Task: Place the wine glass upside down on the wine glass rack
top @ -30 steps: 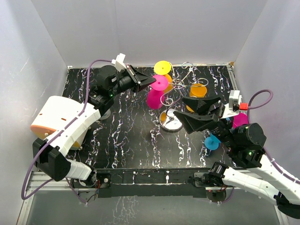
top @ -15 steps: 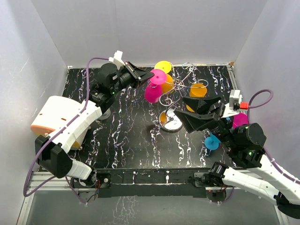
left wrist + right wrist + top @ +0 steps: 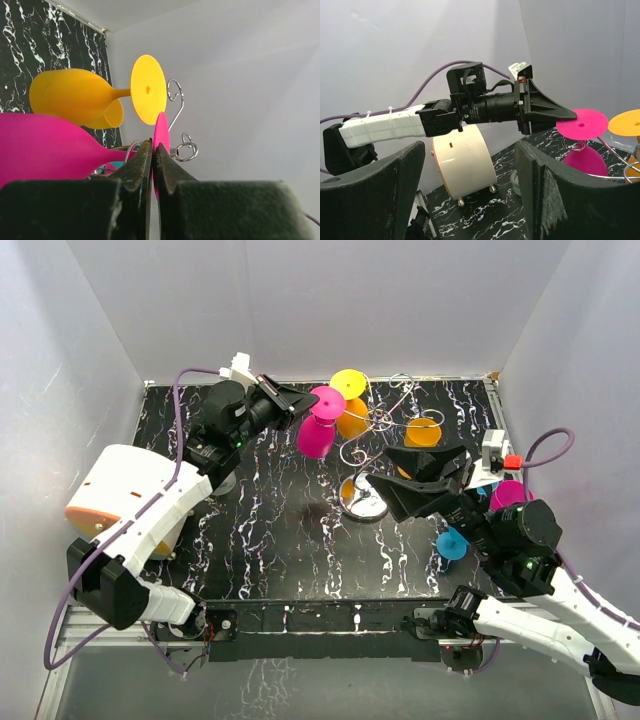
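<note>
Left gripper [image 3: 152,150] is clamping magenta wine glass [image 3: 316,432] by its foot.
Only top view is showing wine glass rack [image 3: 370,506] disc, right gripper [image 3: 392,480] gaping at 3 o'clock.

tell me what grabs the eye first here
A magenta wine glass is pinched by its foot in the left gripper, foot up, above the back of the table. Right of it the wine glass rack carries a yellow-orange glass, and the right gripper hovers open by its base.
</note>
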